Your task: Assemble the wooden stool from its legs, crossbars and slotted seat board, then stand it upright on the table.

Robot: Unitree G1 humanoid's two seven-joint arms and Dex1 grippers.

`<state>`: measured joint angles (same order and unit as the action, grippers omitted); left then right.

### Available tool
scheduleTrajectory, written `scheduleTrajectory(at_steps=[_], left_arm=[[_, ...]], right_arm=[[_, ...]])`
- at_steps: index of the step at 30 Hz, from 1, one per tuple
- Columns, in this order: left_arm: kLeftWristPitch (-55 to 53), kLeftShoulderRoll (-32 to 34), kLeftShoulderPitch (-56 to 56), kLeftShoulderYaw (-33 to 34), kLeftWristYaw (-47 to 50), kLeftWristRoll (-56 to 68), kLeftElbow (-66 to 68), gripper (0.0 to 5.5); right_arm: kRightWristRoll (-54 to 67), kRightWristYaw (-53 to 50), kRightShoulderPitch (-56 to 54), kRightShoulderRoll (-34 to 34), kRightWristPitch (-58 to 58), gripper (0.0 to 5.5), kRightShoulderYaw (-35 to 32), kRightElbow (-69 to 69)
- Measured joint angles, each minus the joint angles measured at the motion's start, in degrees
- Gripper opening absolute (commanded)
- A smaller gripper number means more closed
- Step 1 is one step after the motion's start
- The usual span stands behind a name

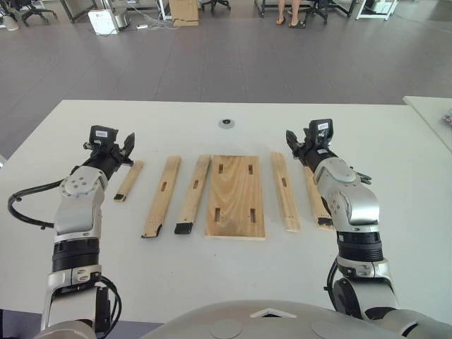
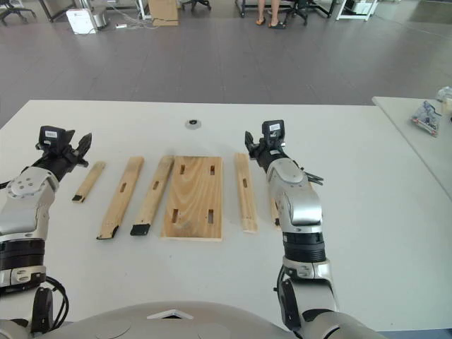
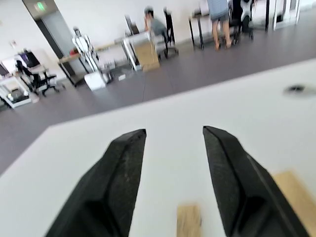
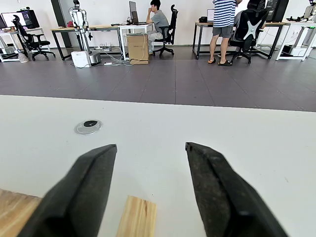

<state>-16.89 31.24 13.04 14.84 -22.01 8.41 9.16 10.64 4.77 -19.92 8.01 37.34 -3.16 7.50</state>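
Note:
The slotted seat board [image 1: 235, 196] lies flat mid-table. Two long legs [image 1: 162, 195] [image 1: 193, 193] lie to its left, a third leg [image 1: 284, 191] to its right. A fourth wooden piece [image 1: 316, 201] is partly hidden under my right arm. A short crossbar [image 1: 129, 180] lies at the far left. My left gripper [image 1: 130, 150] hovers open over the crossbar's far end [image 3: 189, 219], nothing between its fingers [image 3: 123, 182]. My right gripper [image 4: 150, 147] is open too, above the far end of the rightmost piece [image 4: 137, 219].
A round grey grommet [image 1: 227, 123] sits in the tabletop beyond the seat board. A second table [image 1: 431, 113] stands at the right with a gap between. Bare white tabletop stretches in front of the parts and beyond the grippers.

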Motion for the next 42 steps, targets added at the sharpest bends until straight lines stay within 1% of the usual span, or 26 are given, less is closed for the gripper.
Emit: scheduleTrajectory(at_steps=[4, 7, 13, 18, 23, 25, 26, 33, 36, 39, 41, 42], left_arm=[[-2.6, 2.1, -1.1, -0.9, -3.0, -0.2, 4.4, 3.1], [-2.6, 3.9, -1.1, -3.0, -6.0, -1.9, 10.5, 3.13], [-1.5, 3.9, -0.6, -5.3, -8.8, -2.3, 15.9, 3.13], [0.2, 4.2, 0.4, -5.0, -9.5, -1.9, 19.9, 2.38], [2.7, 5.9, 1.2, -4.5, -10.5, -1.9, 24.9, 1.51], [3.2, 6.5, 1.3, -4.7, -11.4, -1.9, 25.7, 1.31], [3.4, 6.9, 1.2, -5.0, -11.9, -1.9, 25.7, 1.3], [5.2, 7.0, 0.9, -5.3, -13.1, -1.8, 24.8, 1.3], [7.4, 4.1, 2.1, -4.9, -14.3, 1.4, 18.4, 1.3], [9.6, 2.9, 6.7, -4.3, -14.4, 3.6, 10.0, 1.3], [11.4, 1.5, 8.6, -4.3, -13.6, 4.9, 3.7, 1.3], [11.7, 0.3, 9.0, -4.5, -13.3, 5.5, 0.9, 1.3]], right_arm=[[0.0, -0.2, 0.0, -0.3, 0.0, 2.63, 0.1, 0.1], [-0.6, -0.4, 0.7, -0.6, -0.1, 2.63, 0.2, 0.2], [-1.0, -0.5, 0.8, -0.9, -0.1, 2.63, 0.2, 0.2], [-1.2, -0.5, 0.8, -1.2, -0.2, 2.63, 0.0, 0.2], [-1.5, -1.3, 0.8, -1.9, -0.2, 2.63, -0.3, 0.4], [-1.7, -1.5, 0.8, -1.9, -0.2, 2.63, -0.5, 0.4], [-1.7, -1.5, 0.8, -1.9, -0.2, 2.63, -0.6, 0.4], [-1.6, -1.5, 0.8, -1.9, -0.2, 2.63, -1.4, 0.4], [0.9, -1.0, -0.6, -2.0, 0.5, 2.63, -3.3, 0.4], [10.2, 0.1, -4.0, -5.0, 1.5, 2.63, -8.8, 3.1], [20.5, 0.7, -7.7, -7.4, 4.6, 2.63, -13.5, 6.2], [24.8, 0.7, -8.9, -8.5, 6.4, 2.82, -14.8, 7.4]])
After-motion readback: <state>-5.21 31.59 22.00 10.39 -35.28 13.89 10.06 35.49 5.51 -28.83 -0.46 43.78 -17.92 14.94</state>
